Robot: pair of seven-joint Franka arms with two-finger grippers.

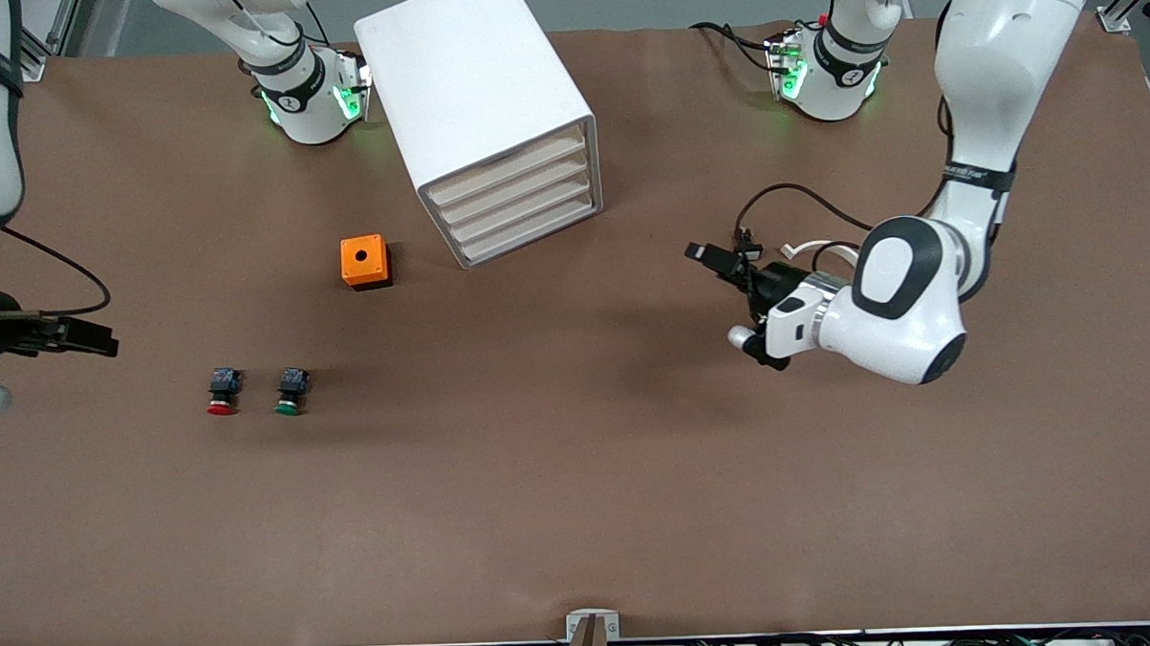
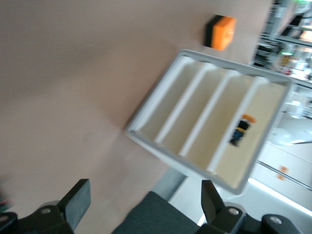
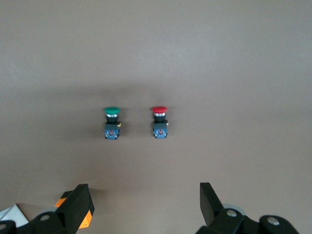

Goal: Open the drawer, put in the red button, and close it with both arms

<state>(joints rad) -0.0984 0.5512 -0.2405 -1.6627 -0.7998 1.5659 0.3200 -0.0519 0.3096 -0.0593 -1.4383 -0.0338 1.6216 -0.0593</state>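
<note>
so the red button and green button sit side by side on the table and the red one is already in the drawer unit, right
Not quite. The red button is not in the drawer unit; the front view shows it lying on the table beside the green button, nearer to the camera than the orange box. The side-by-side part holds.
</note>
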